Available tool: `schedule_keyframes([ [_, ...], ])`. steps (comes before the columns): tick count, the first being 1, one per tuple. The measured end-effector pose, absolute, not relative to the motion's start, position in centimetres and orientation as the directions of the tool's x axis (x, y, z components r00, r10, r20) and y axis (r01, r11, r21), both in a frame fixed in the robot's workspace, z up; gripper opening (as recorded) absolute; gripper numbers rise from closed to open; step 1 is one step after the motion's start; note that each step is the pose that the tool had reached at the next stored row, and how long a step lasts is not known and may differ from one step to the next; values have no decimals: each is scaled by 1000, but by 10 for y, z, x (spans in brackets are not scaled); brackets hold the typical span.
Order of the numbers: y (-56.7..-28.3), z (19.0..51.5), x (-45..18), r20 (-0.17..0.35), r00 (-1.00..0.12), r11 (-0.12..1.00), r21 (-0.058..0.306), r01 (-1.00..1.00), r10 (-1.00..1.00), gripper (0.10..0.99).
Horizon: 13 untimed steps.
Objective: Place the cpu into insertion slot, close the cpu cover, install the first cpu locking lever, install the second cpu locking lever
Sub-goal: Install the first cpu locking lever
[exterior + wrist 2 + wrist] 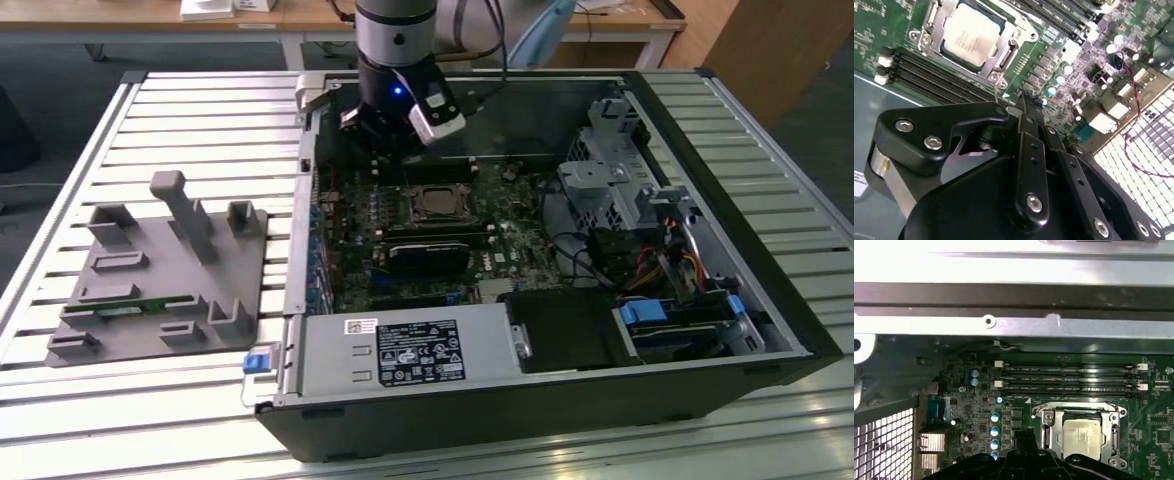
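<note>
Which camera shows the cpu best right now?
The second wrist view: the cpu is close, its metal top unobstructed. The first wrist view shows it farther off; the exterior view, farthest away.

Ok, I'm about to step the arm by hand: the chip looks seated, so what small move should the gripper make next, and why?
Probably a short nudge of the gripper against the thin lever end just beside its tip. The cpu sits in place with the cpu cover lying flat around it, so locking the levers seems to be what is left.
</note>
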<state>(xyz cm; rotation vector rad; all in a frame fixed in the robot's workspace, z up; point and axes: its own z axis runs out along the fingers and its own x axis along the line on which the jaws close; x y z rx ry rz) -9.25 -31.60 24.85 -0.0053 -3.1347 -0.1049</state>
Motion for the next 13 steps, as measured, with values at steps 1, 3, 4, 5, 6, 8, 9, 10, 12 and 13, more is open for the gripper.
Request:
schedule_keyframes([
  [1,-315,249,-93,5,-1000,998,67,3,3,106],
  [3,-313,248,-95,5,-1000,998,67,3,3,106],
  [4,-312,249,-96,5,-1000,998,67,3,3,106],
  [5,-311,249,-96,5,-1000,998,67,4,3,106],
  [6,-309,249,-97,5,-1000,998,67,4,3,106],
  [8,-307,249,-98,5,-1000,998,67,3,3,106],
  [9,-306,250,-98,5,-1000,998,67,3,3,106],
  [10,-305,250,-98,5,-1000,998,67,3,3,106],
  [12,-304,252,-98,5,-1000,998,67,4,3,106],
  [13,-303,253,-98,5,-1000,998,67,3,3,106],
])
